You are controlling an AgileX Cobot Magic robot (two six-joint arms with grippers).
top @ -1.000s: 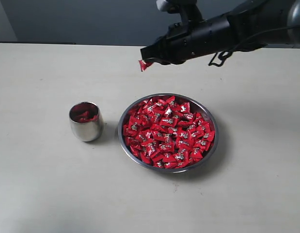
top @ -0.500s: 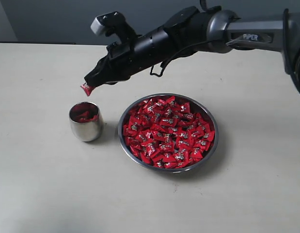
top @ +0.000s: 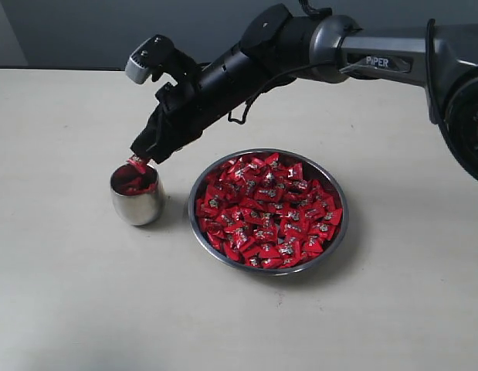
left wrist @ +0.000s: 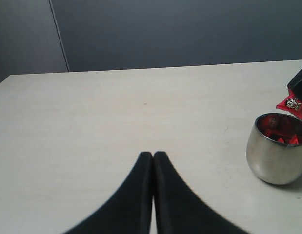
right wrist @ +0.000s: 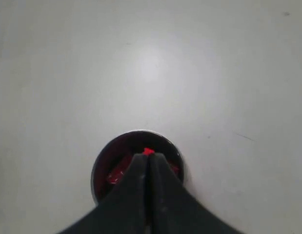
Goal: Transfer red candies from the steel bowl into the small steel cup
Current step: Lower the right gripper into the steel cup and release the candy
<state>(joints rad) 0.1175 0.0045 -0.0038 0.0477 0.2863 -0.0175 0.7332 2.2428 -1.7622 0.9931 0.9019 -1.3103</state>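
The right tool (top: 141, 155) has swung left and down to the small steel cup (top: 138, 205), pinching one red candy (top: 136, 163) over its mouth. Only the left wrist view shows the left tool (left wrist: 153, 157), pressed together and empty above the desk (left wrist: 92, 122). Shiny red candies (top: 269, 210) heap the steel bowl (top: 269, 271) beside the cup.

A pale beige tabletop (top: 69, 309) meets a dark grey wall (top: 107, 31).
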